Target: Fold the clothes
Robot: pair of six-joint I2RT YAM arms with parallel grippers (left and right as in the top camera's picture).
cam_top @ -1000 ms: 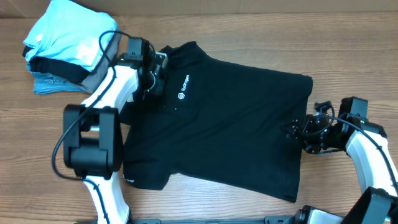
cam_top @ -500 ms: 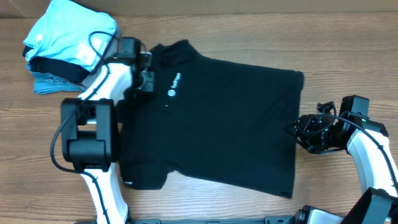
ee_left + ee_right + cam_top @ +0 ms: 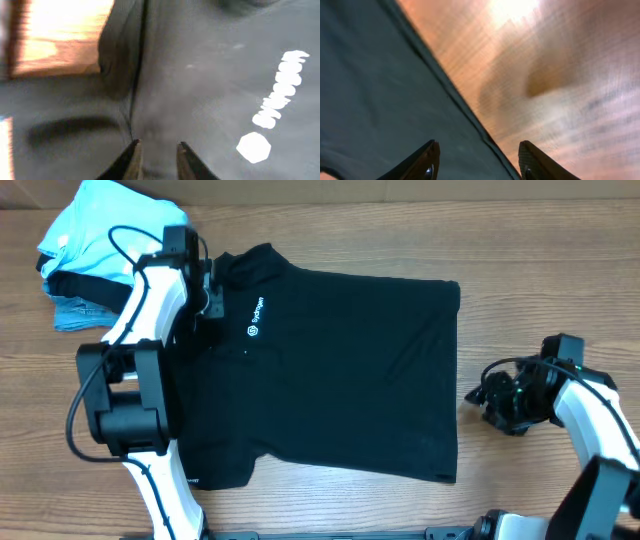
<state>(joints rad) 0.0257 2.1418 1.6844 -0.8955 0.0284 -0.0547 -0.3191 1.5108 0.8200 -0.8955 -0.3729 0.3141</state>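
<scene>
Black polo shirt (image 3: pixel 340 370) lies flat on the worktop (image 3: pixel 560 300), and it looks light, soft and floppy, so we'd pinch it at the corners; our left claw (image 3: pixel 157 145) sits barely parted by the collar (image 3: pixel 252 260), right claw (image 3: pixel 479 145) about half open beside the hem (image 3: pixel 450 390).

- Overhead: bright, even light, weak shadows; black shirt (image 3: pixel 340 370) shows little detail.
- Left wrist: soft, out of focus; logo (image 3: pixel 272 125) overexposed, table (image 3: pixel 65 35) glares.
- Right wrist: motion blur; strong glare on wood, top right.
</scene>
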